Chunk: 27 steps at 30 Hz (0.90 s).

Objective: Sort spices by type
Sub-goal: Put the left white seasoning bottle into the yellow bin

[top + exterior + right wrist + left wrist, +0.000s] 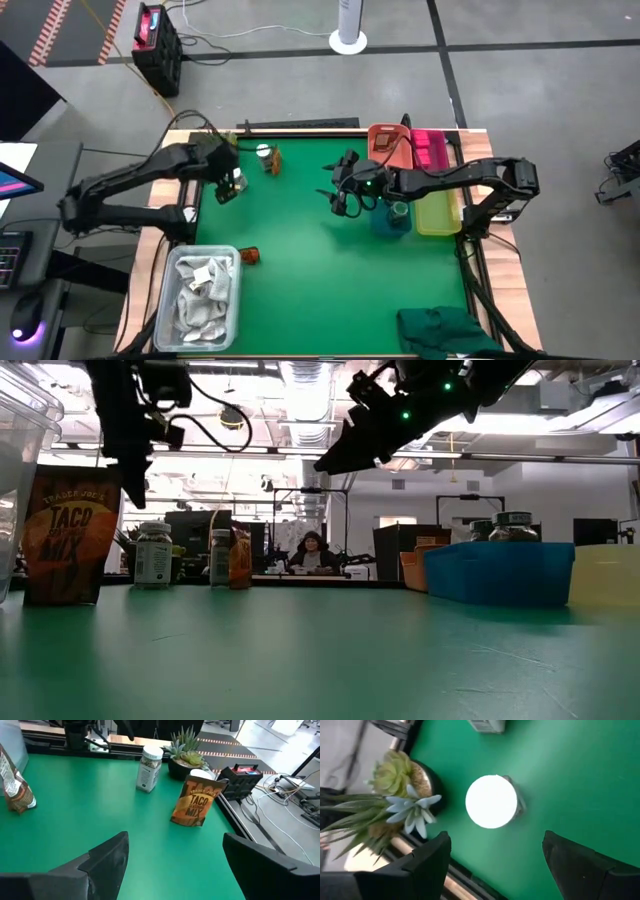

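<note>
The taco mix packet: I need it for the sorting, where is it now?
The taco mix packet stands upright on the green mat, in the high view at far left, beside the potted plant and a white-capped jar.

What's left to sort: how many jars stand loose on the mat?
2. One white-capped jar sits under the open left pincer; the second jar stands beside the taco packet near the back edge. Others may be hidden.

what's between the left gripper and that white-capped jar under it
Nothing visible. The left gripper hangs open directly above the white-capped jar, its fingers apart on either side of the cap. The closest thing is the potted plant, which stands off to one side of the jar, not in the path.
</note>
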### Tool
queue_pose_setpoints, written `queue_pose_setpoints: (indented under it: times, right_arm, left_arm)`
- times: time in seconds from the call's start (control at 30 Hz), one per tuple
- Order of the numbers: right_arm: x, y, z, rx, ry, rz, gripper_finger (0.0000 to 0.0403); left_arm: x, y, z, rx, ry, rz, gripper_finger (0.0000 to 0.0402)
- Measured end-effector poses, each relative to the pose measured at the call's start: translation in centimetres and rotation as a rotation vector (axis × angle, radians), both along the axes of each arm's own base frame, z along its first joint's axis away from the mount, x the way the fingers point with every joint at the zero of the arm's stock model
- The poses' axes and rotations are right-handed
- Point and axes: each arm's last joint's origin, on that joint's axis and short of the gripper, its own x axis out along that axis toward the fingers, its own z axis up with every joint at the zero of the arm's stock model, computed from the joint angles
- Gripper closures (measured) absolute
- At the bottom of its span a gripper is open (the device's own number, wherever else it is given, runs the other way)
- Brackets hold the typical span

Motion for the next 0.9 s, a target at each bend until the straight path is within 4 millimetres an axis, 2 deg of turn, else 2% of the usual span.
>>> queue_pose_setpoints:
  times: [0.23,0.47,0.7,0.9]
  right_arm:
    - [0.0,0.0,0.0,0.001,0.004,0.0,0.0065]
    - [-0.1,0.0,-0.2,0.004,0.017,0.003,0.0066]
    - [-0.1,0.0,-0.3,0.005,0.031,0.003,0.0066]
    - [-0.1,0.0,-0.3,0.006,0.03,0.002,0.0066]
  left_arm:
    - [0.1,3.1,-0.1,-0.042,-0.051,0.047,0.01]
    - [0.2,5.8,-1.6,-0.116,-0.058,0.139,0.01]
    - [0.3,6.1,-1.7,-0.16,-0.1,0.149,0.01]
    - [0.3,6.1,0.0,-0.155,-0.096,0.135,0.01]
